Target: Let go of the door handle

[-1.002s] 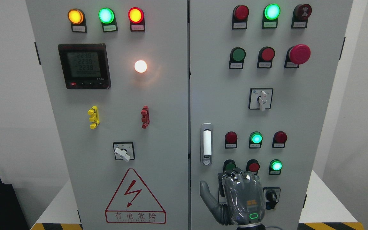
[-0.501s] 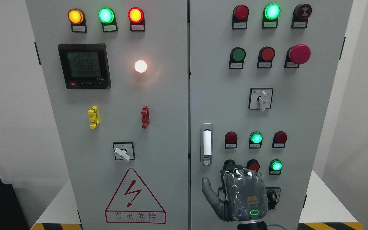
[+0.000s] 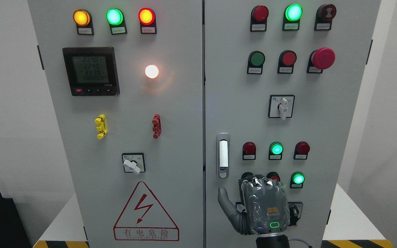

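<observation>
Right hand (image 3: pixel 262 206): nearest, low on the right door, back to camera, thumb splayed left, fingers curled at the knuckles, holding nothing.
Door handle (image 3: pixel 223 155): one, upright, above-left of the hand, apart.
Cabinet (image 3: pixel 184 103): two grey doors, sixteen round lamps and buttons, three rotary switches.
Room: white walls.
Change: hand slightly higher.

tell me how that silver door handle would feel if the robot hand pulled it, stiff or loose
The door handle looks like metal, so probably rigid. It sits flush in its recess, so likely awkward to grip. Its keyhole suggests it may be locked.
</observation>
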Controlling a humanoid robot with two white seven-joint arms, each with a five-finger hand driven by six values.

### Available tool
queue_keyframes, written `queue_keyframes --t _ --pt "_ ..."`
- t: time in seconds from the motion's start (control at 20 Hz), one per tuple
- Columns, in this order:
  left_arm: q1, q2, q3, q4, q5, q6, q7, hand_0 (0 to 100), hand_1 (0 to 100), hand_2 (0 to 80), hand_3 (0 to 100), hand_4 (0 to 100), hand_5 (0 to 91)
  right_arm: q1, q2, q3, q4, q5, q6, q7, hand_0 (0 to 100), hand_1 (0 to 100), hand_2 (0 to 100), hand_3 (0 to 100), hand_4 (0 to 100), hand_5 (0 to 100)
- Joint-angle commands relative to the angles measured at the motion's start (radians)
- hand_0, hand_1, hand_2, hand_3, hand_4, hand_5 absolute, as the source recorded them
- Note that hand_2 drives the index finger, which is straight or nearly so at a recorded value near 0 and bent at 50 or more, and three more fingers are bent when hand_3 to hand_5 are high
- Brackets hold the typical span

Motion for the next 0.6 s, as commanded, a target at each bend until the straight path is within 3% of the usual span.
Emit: queue_keyframes --t 0.0,0.55 --pt "0.000 0.000 0.011 0.018 0.000 0.001 0.000 12 39 0.0 0 0 0.0 -0.021 0.009 0.002 -0.011 0.013 0.018 0.027 40 2 100 100 95 96" --pt "0.000 0.000 0.011 0.017 0.000 0.001 0.000 12 39 0.0 0 0 0.0 -0.050 0.009 0.005 -0.001 0.015 0.031 0.054 39 2 100 100 95 97"
